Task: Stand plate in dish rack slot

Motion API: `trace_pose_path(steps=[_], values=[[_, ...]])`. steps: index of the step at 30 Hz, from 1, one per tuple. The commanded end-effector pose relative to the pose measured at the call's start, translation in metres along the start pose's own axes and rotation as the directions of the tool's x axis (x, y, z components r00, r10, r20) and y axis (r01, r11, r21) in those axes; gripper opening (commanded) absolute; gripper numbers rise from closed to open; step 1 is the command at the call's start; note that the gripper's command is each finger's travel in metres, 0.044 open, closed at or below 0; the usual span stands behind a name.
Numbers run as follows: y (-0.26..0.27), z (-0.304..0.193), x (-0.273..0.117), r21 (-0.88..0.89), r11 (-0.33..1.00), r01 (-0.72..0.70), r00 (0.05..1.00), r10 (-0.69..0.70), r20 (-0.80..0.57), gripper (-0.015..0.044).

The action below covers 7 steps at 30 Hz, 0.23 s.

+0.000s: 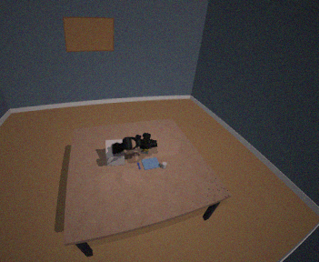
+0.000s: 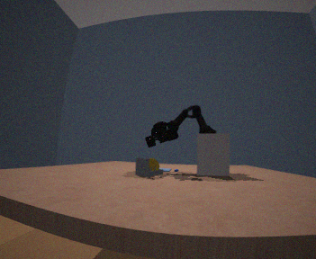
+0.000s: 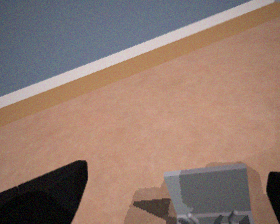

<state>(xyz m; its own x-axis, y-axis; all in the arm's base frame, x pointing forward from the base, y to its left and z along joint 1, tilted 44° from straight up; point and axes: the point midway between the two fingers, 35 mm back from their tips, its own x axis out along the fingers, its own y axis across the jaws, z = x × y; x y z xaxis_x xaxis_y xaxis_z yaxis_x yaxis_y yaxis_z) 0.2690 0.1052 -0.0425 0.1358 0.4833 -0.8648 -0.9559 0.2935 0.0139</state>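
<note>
Your gripper is hovering above the table, its fingers standing wide with nothing between them; in the exterior view, your yellow plate is standing upright at the grey dish rack, though you cannot tell which slot is holding it

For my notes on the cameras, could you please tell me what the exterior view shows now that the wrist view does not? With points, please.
Only the exterior view: the yellow plate (image 2: 154,165), upright at the rack; the arm (image 2: 180,118); its white pedestal (image 2: 213,155); and a bit of the blue cloth (image 2: 166,170).

Only the wrist view: the rack's inner side with some of its rails (image 3: 231,218), and both gripper fingers close up, wide apart.

Both: the grey rack (image 2: 142,167) (image 3: 213,190), the table top (image 2: 120,193) (image 3: 141,145) and the blue wall (image 2: 133,81) (image 3: 51,40).
</note>
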Motion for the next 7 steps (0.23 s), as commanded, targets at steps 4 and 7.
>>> trace_pose_path(steps=[4, 7], values=[[0.0065, -0.0018, -0.0014, 0.174, 0.985, -0.005, 0.989, 0.030, -0.145, 0.0400], [0.0101, -0.0028, -0.0032, 0.245, 0.969, 0.010, 0.977, 0.043, -0.210, 0.0400]])
